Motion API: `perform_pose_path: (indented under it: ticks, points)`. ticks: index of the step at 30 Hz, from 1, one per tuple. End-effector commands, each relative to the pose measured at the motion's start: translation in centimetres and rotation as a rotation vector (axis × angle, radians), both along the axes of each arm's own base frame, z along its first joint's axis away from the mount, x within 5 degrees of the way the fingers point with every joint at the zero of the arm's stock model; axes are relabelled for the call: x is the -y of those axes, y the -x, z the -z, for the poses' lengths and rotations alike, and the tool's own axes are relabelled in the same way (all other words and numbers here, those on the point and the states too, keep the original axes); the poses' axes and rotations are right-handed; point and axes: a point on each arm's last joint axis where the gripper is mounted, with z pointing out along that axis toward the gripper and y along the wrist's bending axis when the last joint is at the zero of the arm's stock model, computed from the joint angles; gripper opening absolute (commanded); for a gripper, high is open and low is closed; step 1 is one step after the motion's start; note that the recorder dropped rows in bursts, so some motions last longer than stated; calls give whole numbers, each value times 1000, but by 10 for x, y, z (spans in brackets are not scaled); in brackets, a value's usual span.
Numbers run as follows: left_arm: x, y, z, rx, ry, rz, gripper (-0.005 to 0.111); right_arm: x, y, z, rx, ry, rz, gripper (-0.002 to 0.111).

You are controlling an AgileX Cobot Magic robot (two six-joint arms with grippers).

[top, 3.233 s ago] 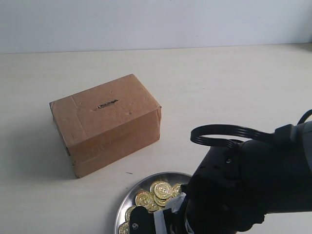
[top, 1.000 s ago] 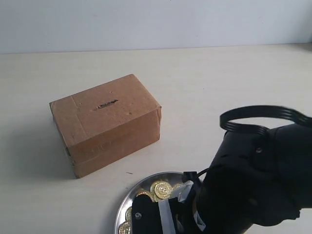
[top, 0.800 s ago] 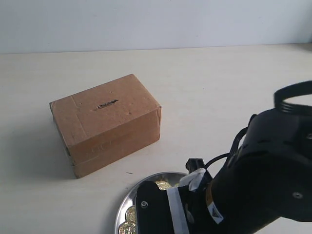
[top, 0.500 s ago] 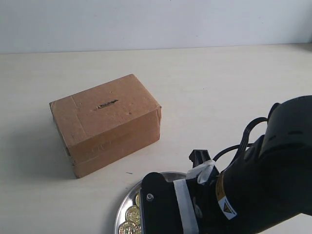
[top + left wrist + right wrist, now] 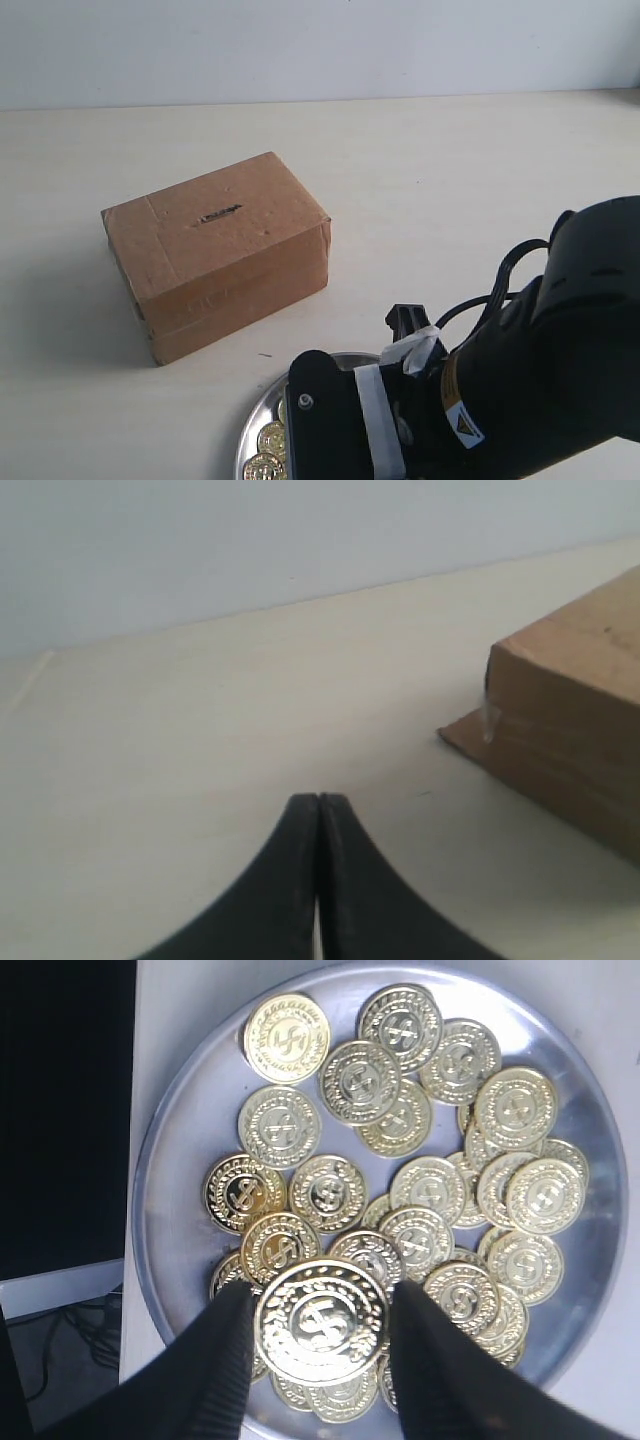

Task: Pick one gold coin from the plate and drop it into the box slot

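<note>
In the right wrist view my right gripper (image 5: pixel 322 1320) is shut on one gold coin (image 5: pixel 322 1322), gripped by its edges and held flat above the silver plate (image 5: pixel 175 1250), where several more gold coins (image 5: pixel 400 1110) lie. In the exterior view the right arm (image 5: pixel 500 400) covers most of the plate (image 5: pixel 252 430); only a few coins (image 5: pixel 268 440) show at its left. The brown box (image 5: pixel 215 255) stands to the upper left of the plate, its dark slot (image 5: pixel 218 214) on the top face. My left gripper (image 5: pixel 318 802) is shut and empty, well over the table beside the box (image 5: pixel 570 730).
A pale table (image 5: pixel 450 180) carries everything, with a white wall (image 5: pixel 320 45) behind it. The plate sits near the table's front edge, and a dark gap (image 5: pixel 65 1110) shows beyond that edge in the right wrist view.
My right arm has swung and risen over the plate, now hiding most of the coins. In the last half second it barely moved. The box has stayed put.
</note>
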Motion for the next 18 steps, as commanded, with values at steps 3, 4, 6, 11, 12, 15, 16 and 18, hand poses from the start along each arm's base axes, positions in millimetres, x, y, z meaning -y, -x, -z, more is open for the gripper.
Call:
perform_pose_path:
  ticks: [3, 4, 6, 11, 12, 15, 16, 18]
  points:
    - [2, -2, -14, 169, -84, 38, 0, 0, -1, -3, 15, -10, -4, 24]
    - [3, -3, -19, 219, -8, 40, 0, 0, -1, -3, 15, -10, -4, 24]
    - [4, -2, -30, 333, 179, 33, 0, 0, -1, -3, 16, -12, -3, 24]
    - [3, 0, -46, 495, 382, 28, 0, 0, -1, -3, 17, -13, -3, 24]
    - [2, 0, -46, 502, 383, 28, 0, 0, -1, -3, 17, -13, -3, 24]
    - [2, 0, -47, 506, 383, 29, 0, -1, -1, -3, 18, -15, -3, 24]
    - [2, 0, -47, 503, 427, 26, 0, -1, -1, -3, 18, -15, -3, 24]
    - [2, 0, -46, 483, 592, 18, 0, -1, -1, -3, 18, -15, -3, 24]
